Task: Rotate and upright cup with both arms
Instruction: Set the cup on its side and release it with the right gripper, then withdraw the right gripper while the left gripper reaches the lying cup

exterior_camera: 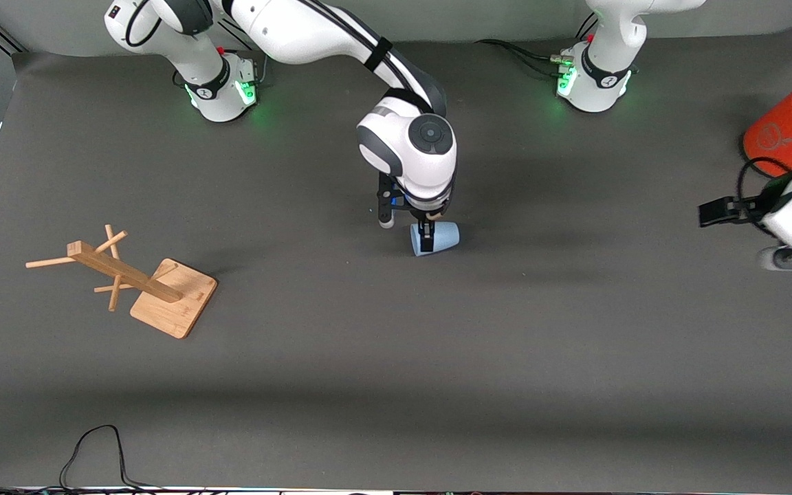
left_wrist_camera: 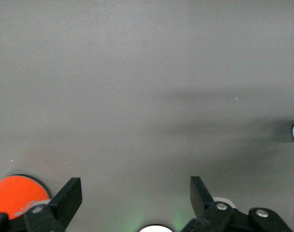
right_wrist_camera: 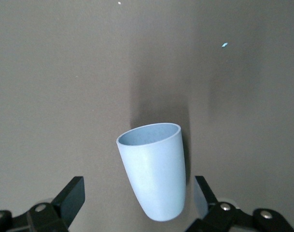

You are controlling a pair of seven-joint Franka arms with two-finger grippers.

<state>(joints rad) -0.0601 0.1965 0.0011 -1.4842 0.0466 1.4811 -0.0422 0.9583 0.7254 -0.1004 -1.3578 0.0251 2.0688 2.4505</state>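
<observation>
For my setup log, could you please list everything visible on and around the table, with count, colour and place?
cup: one, pale blue, lying on its side mid-table, below the right gripper's open fingers.
wooden rack: one, light wood, standing on its square base, toward the right arm's end of the table.
orange cylinder: one, orange with a grey top, at the left arm's end of the table.
cable: one, black, looping along the table edge nearest the front camera.
table: one, dark grey mat.
right gripper: one, black, above the cup.
left gripper: one, black, open, moving over the table beside the orange cylinder.
</observation>
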